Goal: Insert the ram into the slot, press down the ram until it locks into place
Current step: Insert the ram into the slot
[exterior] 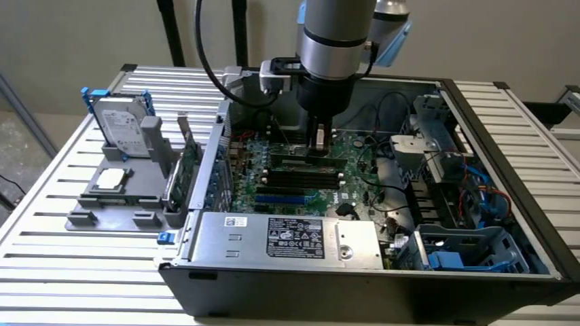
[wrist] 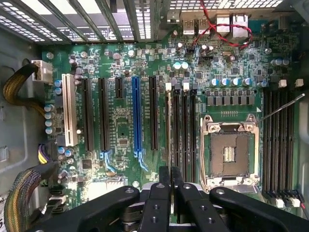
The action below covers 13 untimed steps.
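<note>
Wrist view: pincer fingers drawn together, tips right over the ram, which shows edge-on as a thin line held above the slot, the first of four parallel black sockets beside the silver processor socket. The tips pinch the stick at its top edge; closed fingers over the edge would suit a straight downward push. Ram runs along the slot, upright, no visible tilt. Whether the white end clips have snapped in, can't tell, so lock not confirmed. Blue slot sits well apart, unused. Exterior view: arm drops vertically into the open case, which lies on its side on the slatted surface so the motherboard faces up for top-down access.
</note>
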Each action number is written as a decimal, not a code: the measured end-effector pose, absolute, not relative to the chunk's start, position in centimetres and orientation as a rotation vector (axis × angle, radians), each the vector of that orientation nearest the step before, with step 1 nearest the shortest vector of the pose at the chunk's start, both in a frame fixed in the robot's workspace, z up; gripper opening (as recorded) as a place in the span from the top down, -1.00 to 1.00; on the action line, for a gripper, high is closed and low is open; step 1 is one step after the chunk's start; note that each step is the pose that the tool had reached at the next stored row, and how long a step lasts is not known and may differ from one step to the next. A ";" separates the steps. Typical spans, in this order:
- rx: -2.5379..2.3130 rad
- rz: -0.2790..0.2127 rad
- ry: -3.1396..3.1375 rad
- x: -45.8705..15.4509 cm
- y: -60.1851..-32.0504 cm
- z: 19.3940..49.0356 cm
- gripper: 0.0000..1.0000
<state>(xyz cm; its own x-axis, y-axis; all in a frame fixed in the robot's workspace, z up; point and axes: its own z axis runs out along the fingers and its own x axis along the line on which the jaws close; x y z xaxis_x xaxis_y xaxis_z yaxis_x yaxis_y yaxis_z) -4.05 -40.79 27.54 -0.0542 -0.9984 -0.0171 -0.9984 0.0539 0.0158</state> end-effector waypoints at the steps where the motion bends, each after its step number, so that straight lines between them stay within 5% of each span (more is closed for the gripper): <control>1: -2.159 0.037 2.280 -4.1 -40.8 27.4 0.74; 13: -2.157 0.028 2.275 -4.6 -40.8 25.2 0.74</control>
<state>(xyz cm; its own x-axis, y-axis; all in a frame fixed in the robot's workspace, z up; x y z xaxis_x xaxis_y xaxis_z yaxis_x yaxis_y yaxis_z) -4.57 -40.79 25.18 -0.0533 -0.9984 -0.0174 -0.9986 0.0531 0.0085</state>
